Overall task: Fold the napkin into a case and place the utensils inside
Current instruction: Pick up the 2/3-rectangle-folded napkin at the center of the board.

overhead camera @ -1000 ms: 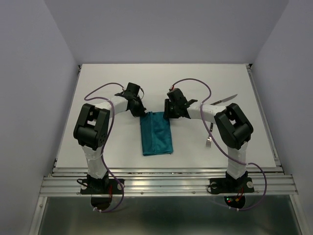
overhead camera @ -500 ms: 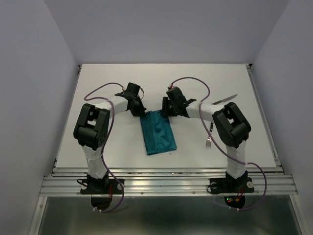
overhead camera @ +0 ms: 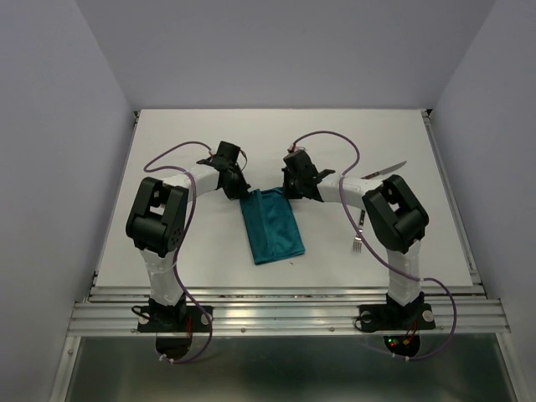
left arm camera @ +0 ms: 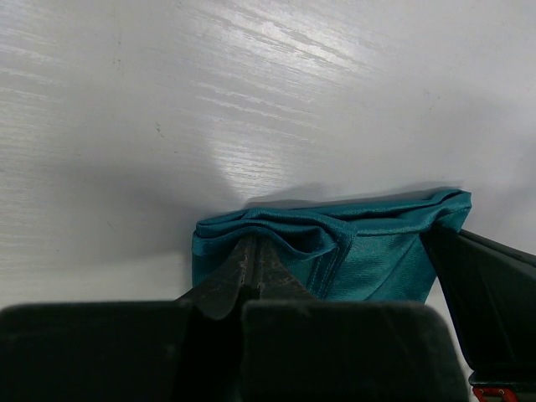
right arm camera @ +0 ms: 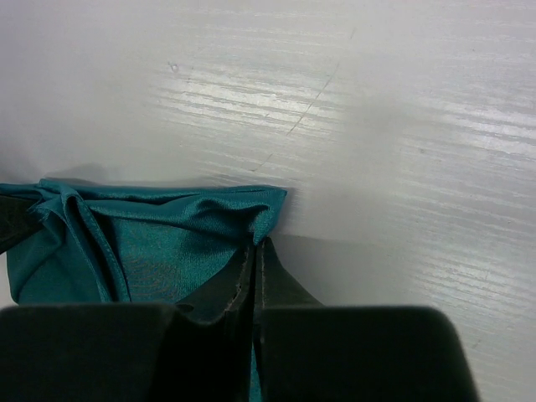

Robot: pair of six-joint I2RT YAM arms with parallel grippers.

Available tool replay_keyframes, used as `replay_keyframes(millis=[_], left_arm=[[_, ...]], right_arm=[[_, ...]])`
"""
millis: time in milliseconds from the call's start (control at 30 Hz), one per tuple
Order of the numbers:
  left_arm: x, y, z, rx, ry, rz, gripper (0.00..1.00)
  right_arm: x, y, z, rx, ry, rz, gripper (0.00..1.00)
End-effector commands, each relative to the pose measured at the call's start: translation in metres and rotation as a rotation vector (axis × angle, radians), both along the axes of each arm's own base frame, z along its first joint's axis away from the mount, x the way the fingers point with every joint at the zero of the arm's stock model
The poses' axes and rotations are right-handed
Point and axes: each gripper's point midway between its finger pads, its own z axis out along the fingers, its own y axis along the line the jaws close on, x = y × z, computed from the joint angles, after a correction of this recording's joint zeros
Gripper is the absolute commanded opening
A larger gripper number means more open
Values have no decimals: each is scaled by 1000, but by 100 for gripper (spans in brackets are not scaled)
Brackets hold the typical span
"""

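The teal napkin (overhead camera: 272, 226) lies folded into a long, slightly skewed rectangle on the white table (overhead camera: 209, 151) between the two arms. My left gripper (overhead camera: 242, 193) is at its far left corner, and in the left wrist view the jaws (left arm camera: 254, 244) are shut on a fold of the napkin (left arm camera: 377, 260). At the far right corner, my right gripper (overhead camera: 290, 193) is shut on the edge of the napkin (right arm camera: 142, 243), its fingertips (right arm camera: 255, 249) pressed together. The silver fork (overhead camera: 358, 239) lies to the right, partly behind the right arm. The knife (overhead camera: 385, 171) lies further back on the right.
The right arm's elbow (overhead camera: 400, 213) hangs over the fork's handle. A raised rail (overhead camera: 276, 293) runs along the table's near edge. Grey walls close in both sides.
The right gripper has closed on the napkin's far right corner. The napkin's near end has swung slightly to the right. The left gripper has stayed shut in place.
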Motion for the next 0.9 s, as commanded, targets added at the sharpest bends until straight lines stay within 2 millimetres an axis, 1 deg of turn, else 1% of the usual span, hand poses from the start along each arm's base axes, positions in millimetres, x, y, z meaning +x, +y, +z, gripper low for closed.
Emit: replay_keyframes(millis=[0, 67, 100, 200, 233, 267, 400, 433, 500, 567, 667, 733, 767, 867], left_arm=[[-4, 7, 11, 20, -14, 12, 0], [-5, 7, 10, 21, -13, 12, 0], [-6, 7, 9, 21, -10, 13, 0], [-6, 7, 6, 21, -4, 11, 0], [-6, 7, 5, 21, -3, 11, 0], [-6, 7, 3, 24, -2, 14, 0], [-6, 7, -1, 23, 7, 12, 0], [-7, 7, -2, 24, 9, 12, 0], [-8, 7, -3, 25, 12, 12, 0], [-8, 7, -3, 24, 11, 12, 0], [-7, 7, -2, 22, 8, 11, 0], [-8, 7, -2, 21, 10, 10, 0], [-8, 7, -3, 23, 11, 11, 0], [-8, 8, -2, 23, 10, 13, 0]], right_arm=[[-13, -20, -17, -110, 49, -20, 1], [-13, -16, -6, -98, 24, -13, 1], [-10, -14, 6, -86, 1, -14, 1], [-14, -3, 24, -61, -29, 12, 1], [-13, -3, 27, -60, -34, 12, 1], [-14, 1, 31, -57, -40, 17, 1], [-17, 8, 40, -56, -57, 21, 1], [-21, 13, 43, -48, -60, 28, 1], [-19, 14, 47, -40, -68, 23, 1], [-24, 22, 52, -33, -78, 36, 1], [-26, 31, 57, -24, -89, 47, 1], [-23, 33, 62, -21, -98, 41, 1], [-26, 38, 62, -18, -98, 50, 1], [-24, 44, 68, -13, -112, 51, 1]])
